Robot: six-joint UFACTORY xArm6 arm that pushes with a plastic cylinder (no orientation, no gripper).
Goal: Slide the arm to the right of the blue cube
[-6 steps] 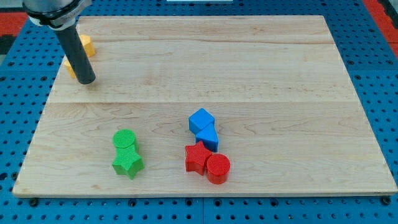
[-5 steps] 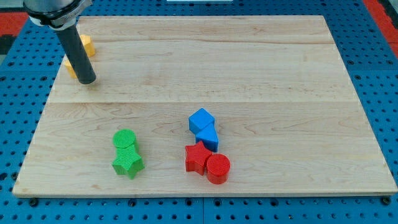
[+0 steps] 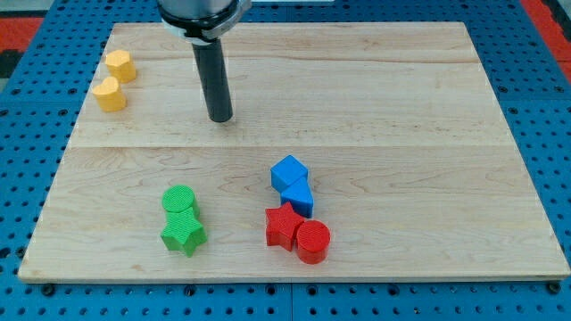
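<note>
The blue cube [image 3: 288, 172] sits on the wooden board [image 3: 375, 98] below the middle. A second blue block [image 3: 299, 197], wedge-like, touches it at the lower right. My tip [image 3: 220, 117] rests on the board well up and to the left of the blue cube, apart from every block. The dark rod rises from it toward the view's top.
A red star [image 3: 283, 226] and a red cylinder [image 3: 312, 241] lie just below the blue blocks. A green cylinder [image 3: 179, 200] and a green star [image 3: 184, 234] sit at the lower left. Two yellow blocks [image 3: 119, 65] [image 3: 110, 94] lie at the upper left corner.
My tip has slid to the right, away from the yellow blocks toward the board's upper middle. The yellow blocks now show fully. No block has moved.
</note>
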